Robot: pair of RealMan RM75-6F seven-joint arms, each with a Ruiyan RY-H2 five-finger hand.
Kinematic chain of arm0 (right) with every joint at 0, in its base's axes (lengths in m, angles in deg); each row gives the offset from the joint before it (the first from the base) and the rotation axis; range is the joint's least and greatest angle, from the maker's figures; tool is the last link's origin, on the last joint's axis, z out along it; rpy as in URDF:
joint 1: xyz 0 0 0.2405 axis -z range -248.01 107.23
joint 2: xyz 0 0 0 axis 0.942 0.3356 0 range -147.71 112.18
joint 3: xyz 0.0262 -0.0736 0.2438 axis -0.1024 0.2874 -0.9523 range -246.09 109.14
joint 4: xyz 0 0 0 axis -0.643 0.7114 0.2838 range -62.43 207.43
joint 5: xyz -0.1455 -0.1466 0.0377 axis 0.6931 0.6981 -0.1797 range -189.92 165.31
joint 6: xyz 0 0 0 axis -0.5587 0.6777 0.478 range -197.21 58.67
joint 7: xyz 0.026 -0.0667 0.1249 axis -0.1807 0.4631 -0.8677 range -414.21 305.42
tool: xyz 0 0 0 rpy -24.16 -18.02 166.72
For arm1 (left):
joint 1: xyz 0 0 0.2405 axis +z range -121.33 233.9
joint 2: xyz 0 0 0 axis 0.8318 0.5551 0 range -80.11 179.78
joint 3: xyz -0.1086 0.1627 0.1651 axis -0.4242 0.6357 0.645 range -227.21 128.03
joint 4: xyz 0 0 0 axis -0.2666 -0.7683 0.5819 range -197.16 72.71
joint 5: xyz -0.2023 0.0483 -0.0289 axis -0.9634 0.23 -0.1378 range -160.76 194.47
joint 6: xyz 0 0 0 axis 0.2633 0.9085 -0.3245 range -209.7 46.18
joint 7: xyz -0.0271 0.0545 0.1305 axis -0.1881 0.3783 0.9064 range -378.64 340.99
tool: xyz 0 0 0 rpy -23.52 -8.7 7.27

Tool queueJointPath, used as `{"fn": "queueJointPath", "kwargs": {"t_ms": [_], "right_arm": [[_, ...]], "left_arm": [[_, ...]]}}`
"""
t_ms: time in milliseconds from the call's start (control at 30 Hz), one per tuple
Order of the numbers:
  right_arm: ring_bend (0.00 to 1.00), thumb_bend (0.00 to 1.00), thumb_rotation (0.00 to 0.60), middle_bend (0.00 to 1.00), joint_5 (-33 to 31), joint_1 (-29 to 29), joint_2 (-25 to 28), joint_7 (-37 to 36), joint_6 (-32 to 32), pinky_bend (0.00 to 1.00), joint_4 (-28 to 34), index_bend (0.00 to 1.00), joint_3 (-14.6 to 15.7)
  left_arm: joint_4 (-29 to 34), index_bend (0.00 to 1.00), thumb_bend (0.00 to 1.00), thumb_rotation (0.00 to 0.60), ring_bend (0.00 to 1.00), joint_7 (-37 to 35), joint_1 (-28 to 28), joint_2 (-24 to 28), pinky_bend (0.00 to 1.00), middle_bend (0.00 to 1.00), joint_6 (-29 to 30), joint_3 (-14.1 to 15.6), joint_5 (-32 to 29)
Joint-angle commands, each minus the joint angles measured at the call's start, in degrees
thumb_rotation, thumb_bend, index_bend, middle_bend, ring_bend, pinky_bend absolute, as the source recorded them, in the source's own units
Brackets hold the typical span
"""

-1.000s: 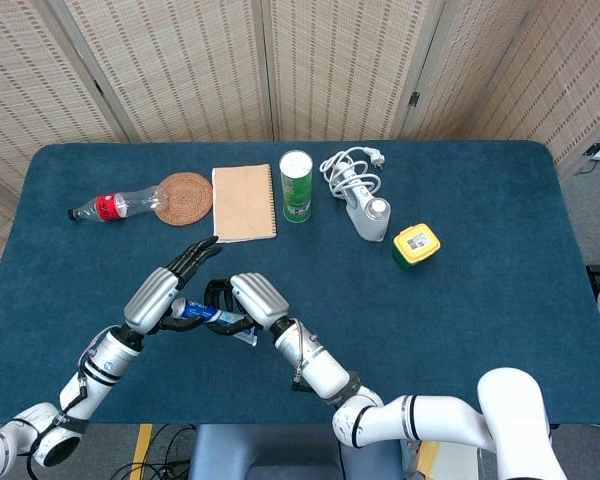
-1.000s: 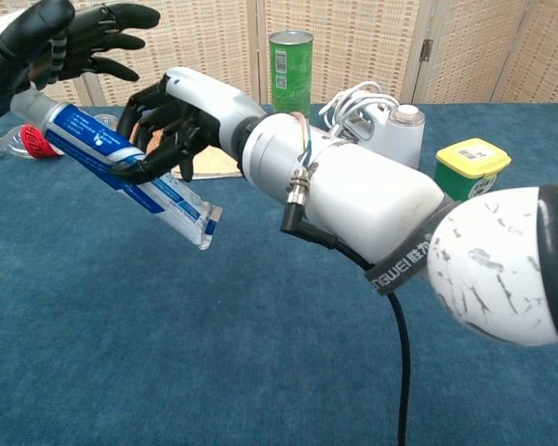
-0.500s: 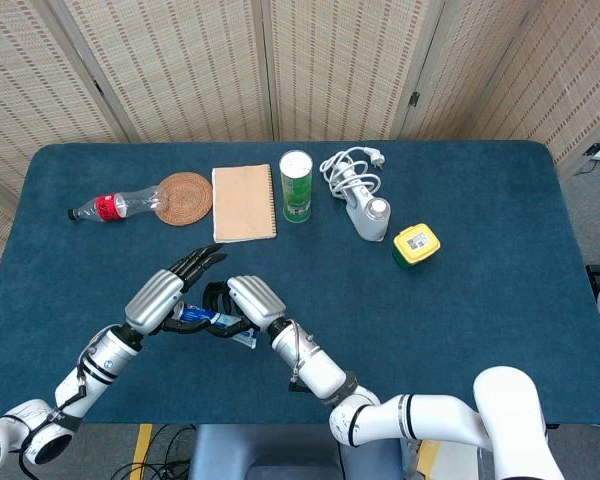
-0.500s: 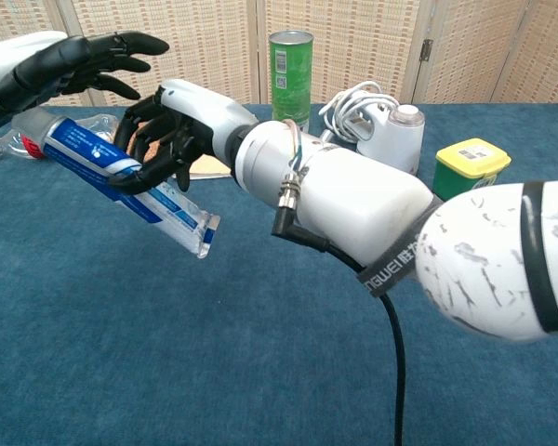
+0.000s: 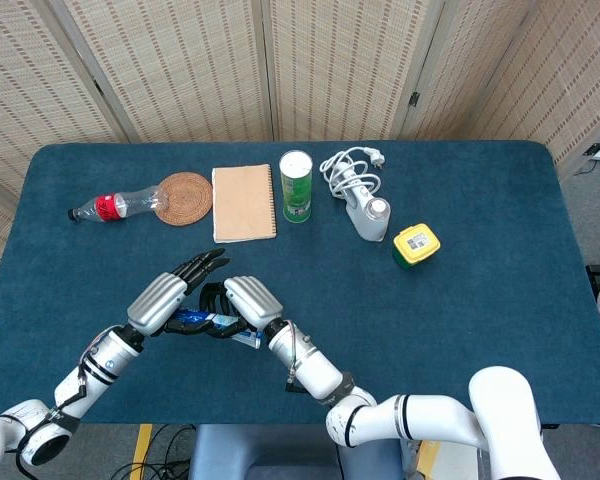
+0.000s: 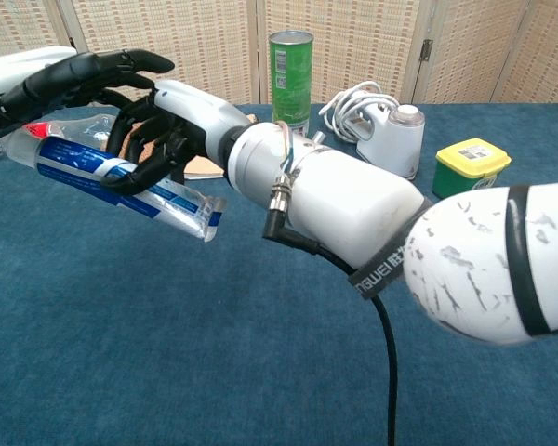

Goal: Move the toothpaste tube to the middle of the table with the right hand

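Note:
The toothpaste tube (image 6: pixel 121 181), blue and white, hangs above the near left part of the table, nearly level, crimped end toward the table's middle. My right hand (image 6: pixel 163 130) grips it around the middle with fingers curled under it. In the head view the tube (image 5: pixel 208 320) shows only as a blue strip between both hands, under my right hand (image 5: pixel 245 302). My left hand (image 6: pixel 74 79) hovers just over the tube's cap end with straight, spread fingers; whether its palm touches the cap is hidden. The left hand (image 5: pixel 170 295) lies beside the right.
Along the far side stand a plastic bottle with a red label (image 5: pixel 115 205), a wicker coaster (image 5: pixel 185 198), a tan notebook (image 5: pixel 244 202), a green can (image 5: pixel 296 186), a white device with a coiled cable (image 5: pixel 365 205) and a yellow-green box (image 5: pixel 416 244).
The tube has tipped slightly flatter in my right hand. The left hand has come down a little over it.

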Motion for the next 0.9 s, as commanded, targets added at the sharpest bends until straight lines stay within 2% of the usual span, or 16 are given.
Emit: {"fn": "queueJointPath", "kwargs": {"t_ms": [33,367,700,800,900], "right_arm": [[0.62,0.71,0.600,0.74,0.0,0.0,-0.1,0.0,0.0,0.65,-0.1,0.75,0.1],[0.62,0.70,0.600,0.73,1.6,2.1,1.2,-3.0,-0.4,0.65,0.6,0.75,1.6],[0.62,0.69,0.600,0.73,8.5,6.3,7.1,-10.9,0.3,0.65,1.5,0.75,5.3],[0.62,0.67,0.600,0.72,8.6,6.4,11.6,-8.0,3.1,0.65,3.2,0.75,7.0],[0.62,0.63,0.600,0.70,7.1,5.7,17.0,-1.4,6.4,0.65,5.3,0.75,8.9]], "left_arm": [[0.1,0.00,0.02,0.047,0.00,0.4,0.0,0.0,0.17,0.00,-0.1,0.0,-0.3],[-0.1,0.00,0.02,0.045,0.00,-1.6,1.1,0.8,0.17,0.00,1.5,-0.6,-2.0],[-1.5,0.00,0.02,0.046,0.00,-4.1,4.2,1.6,0.17,0.00,4.1,-2.3,-7.3],[-1.7,0.00,0.02,0.047,0.00,-5.1,5.2,2.0,0.18,0.00,3.8,-2.7,-9.4],[-1.8,0.00,0.02,0.049,0.00,-5.9,6.1,2.6,0.17,0.00,3.6,-2.9,-10.9]]}}
